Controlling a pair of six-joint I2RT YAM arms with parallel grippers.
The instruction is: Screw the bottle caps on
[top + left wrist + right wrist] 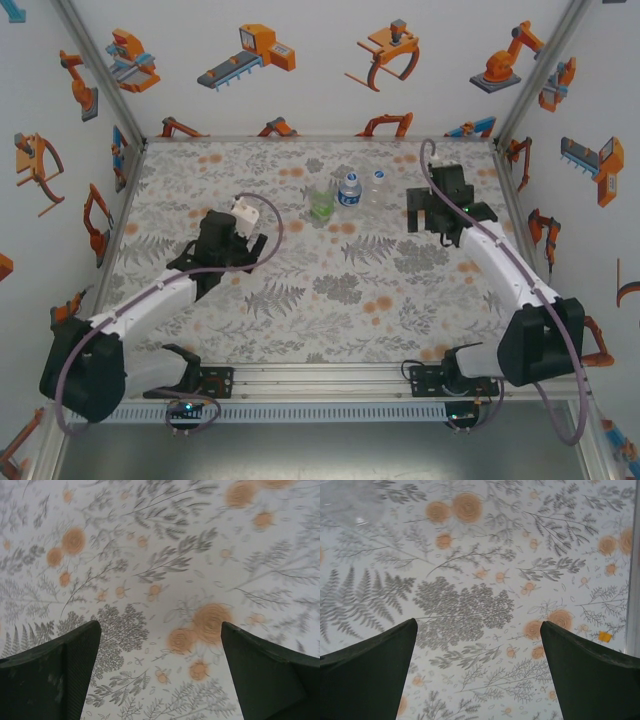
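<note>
While both arms hover off the bottles (348, 190), left gripper (160, 625) and right gripper (477, 622) are spread wide and empty. Bottles stand upright on table (300, 300), left of right gripper, forward-right of left gripper. White bottle caps (348, 176) look seated; green one unclear. Task likely near done, tightness not checkable.
</note>
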